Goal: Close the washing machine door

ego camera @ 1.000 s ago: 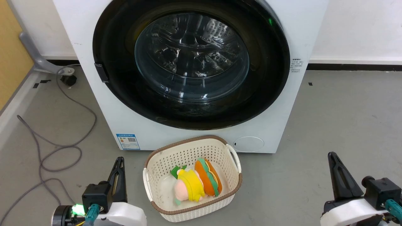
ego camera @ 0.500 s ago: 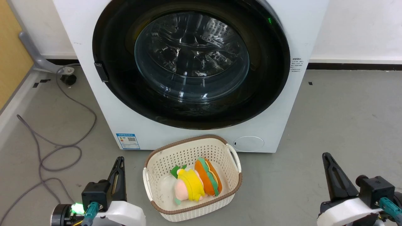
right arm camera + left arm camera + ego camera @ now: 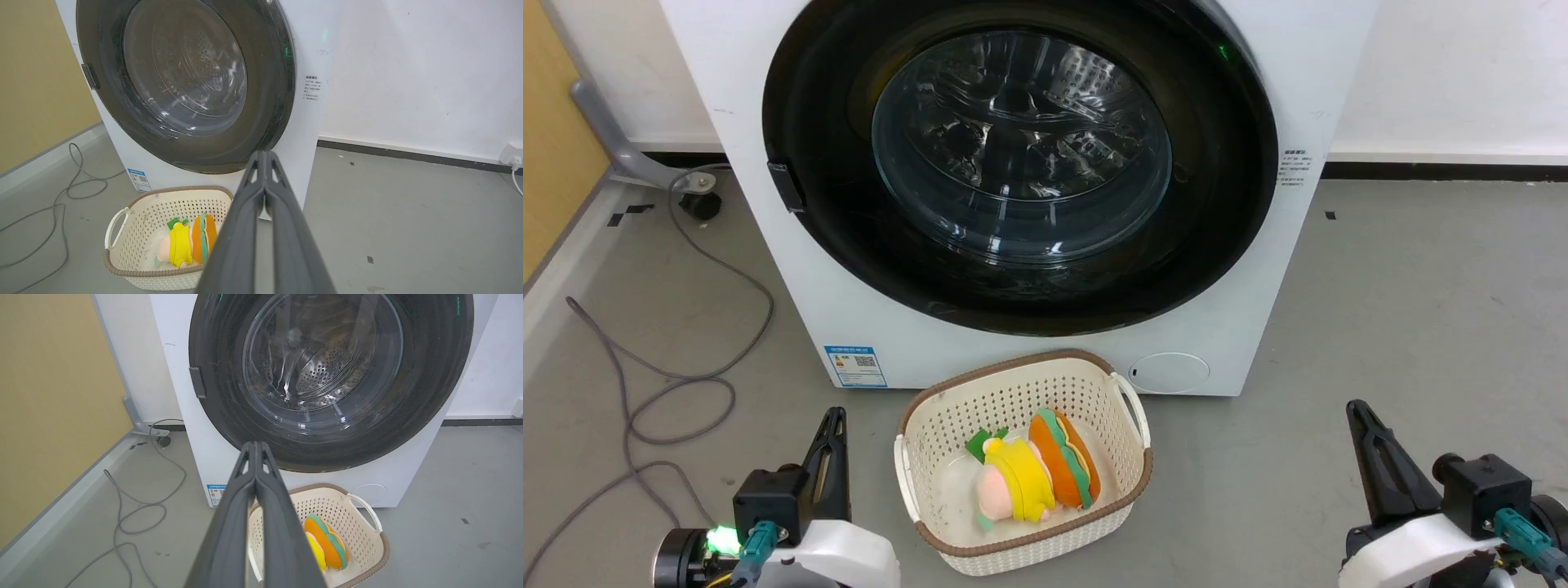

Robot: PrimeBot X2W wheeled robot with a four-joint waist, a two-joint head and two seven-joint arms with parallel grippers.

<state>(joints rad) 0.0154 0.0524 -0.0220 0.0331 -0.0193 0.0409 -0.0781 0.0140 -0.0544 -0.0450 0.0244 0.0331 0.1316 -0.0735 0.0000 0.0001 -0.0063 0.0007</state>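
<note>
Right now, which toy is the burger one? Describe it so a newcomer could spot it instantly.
Start at the big white washing machine; on the floor before it sits a cream perforated basket. Of the plush toys inside, the burger toy lies on the robot's right: orange with green stripes, unlike the yellow-and-pink toy beside it.
</note>
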